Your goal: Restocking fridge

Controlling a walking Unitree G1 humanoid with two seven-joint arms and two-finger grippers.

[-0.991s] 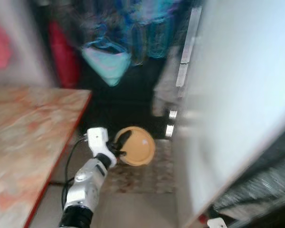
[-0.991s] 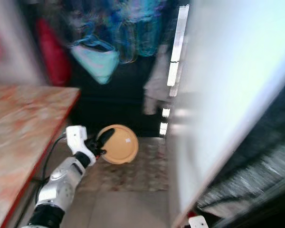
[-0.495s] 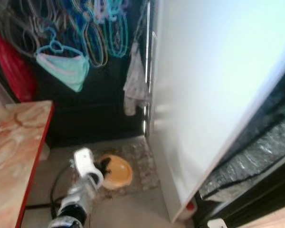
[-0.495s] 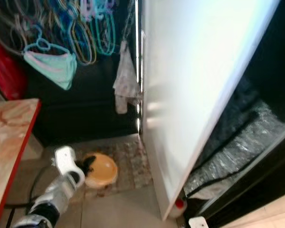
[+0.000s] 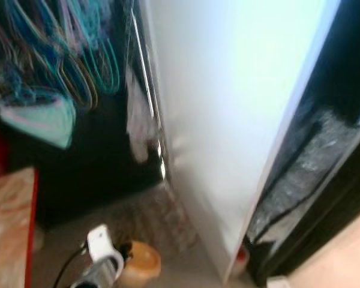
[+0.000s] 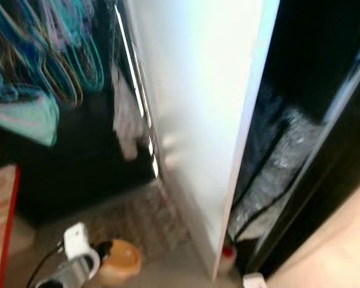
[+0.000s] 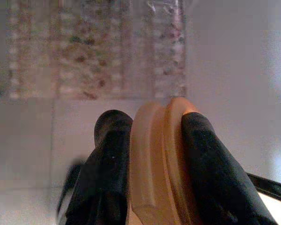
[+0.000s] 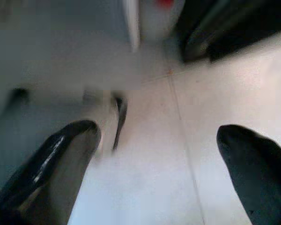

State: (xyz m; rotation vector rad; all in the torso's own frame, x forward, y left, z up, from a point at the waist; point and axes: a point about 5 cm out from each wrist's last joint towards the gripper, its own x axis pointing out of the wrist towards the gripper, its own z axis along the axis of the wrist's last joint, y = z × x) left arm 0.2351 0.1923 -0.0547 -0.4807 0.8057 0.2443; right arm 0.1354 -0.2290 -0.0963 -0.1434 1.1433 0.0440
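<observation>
— Where is the plate [image 7: 157, 159]?

— Clamped on edge in our left gripper [image 7: 152, 154], low by the floor, left of the white door [image 5: 228, 108] panel.

— And the panel?

— The dark gap behind it lies ahead to our right. Our right gripper [image 8: 161, 159] hangs spread apart, holding nothing.

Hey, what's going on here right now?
The robot stands by a white door panel. Its left gripper has its jaws clamped on the rim of an orange bowl, carried low over the floor. The right gripper hangs open above the tiles, holding nothing.
</observation>
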